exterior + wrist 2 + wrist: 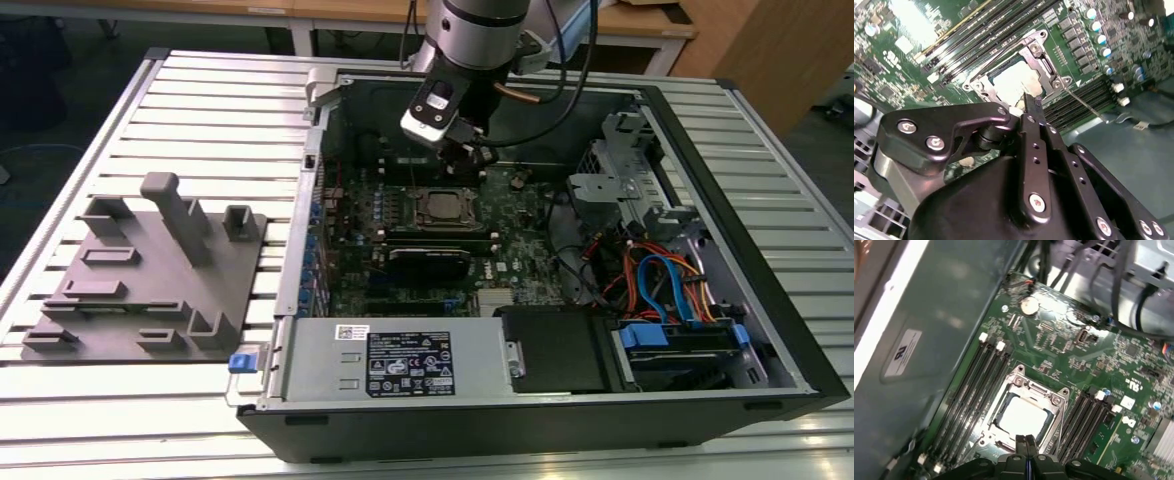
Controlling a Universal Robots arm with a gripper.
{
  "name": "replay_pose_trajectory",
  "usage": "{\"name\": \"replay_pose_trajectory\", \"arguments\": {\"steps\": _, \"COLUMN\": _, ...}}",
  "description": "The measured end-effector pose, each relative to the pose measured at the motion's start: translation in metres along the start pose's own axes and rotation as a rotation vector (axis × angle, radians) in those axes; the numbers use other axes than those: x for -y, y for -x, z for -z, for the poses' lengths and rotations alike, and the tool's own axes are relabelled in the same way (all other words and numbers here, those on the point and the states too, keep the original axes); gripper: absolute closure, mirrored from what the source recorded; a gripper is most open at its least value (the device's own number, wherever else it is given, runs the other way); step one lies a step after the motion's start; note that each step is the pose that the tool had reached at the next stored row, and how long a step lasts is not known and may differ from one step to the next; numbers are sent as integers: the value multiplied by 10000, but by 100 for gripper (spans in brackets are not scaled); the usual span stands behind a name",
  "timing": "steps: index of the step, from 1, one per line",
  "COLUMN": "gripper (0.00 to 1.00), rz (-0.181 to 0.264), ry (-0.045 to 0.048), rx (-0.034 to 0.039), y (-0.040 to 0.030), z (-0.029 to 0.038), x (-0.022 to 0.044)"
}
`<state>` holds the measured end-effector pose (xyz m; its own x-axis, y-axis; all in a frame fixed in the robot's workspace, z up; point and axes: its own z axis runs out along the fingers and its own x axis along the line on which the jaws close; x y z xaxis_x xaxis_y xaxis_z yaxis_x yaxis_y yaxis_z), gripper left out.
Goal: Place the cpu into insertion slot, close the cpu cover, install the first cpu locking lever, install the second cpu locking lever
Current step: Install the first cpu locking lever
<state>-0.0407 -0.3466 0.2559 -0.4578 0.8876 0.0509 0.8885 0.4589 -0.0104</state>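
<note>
The arm hangs over the open black computer case [561, 420] on the slatted metal table [200, 90], and the black two-fingered end effector [1026, 442] is low over the green motherboard [1064, 340]. Its fingers are pressed together with nothing between them.

The small square silvery-topped cpu [1023, 417] sits in the square, silver-rimmed insertion slot [995, 429], between banks of long black memory slots [971, 390]. The thin silver cpu cover [1040, 391] frames it, and by the look of both wrist views the plate is down, the chip showing through its window. So placing and closing appear done.

That leaves the levers. In the second wrist view a thin silver wire lever [1085, 104] juts out from the socket corner across the memory slots (it looks unlatched, though its hook end is hard to make out). The closed fingertips sit just at the socket's edge, near the cover.

To do it well, the closed tips should serve as a pusher: bear on the lever's handle end, not the cover or the chip, sweep it down and sideways under its catch, and keep clear of the memory slots.
</note>
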Motion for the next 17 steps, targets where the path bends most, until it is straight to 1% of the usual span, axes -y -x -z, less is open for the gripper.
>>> {"name": "replay_pose_trajectory", "arguments": {"steps": 6, "gripper": 90, "rz": 957, "ry": -48, "rx": 10, "y": 0, "z": 0, "x": 0}}
{"name": "replay_pose_trajectory", "arguments": {"steps": 10, "gripper": 90, "rz": 1486, "ry": -76, "rx": 16, "y": 0, "z": 0, "x": 0}}
{"name": "replay_pose_trajectory", "arguments": {"steps": 13, "gripper": 90, "rz": 1801, "ry": -94, "rx": 20, "y": 1, "z": 1, "x": 1}}
{"name": "replay_pose_trajectory", "arguments": {"steps": 17, "gripper": 90, "rz": 2071, "ry": -106, "rx": 21, "y": 4, "z": 0, "x": 2}}
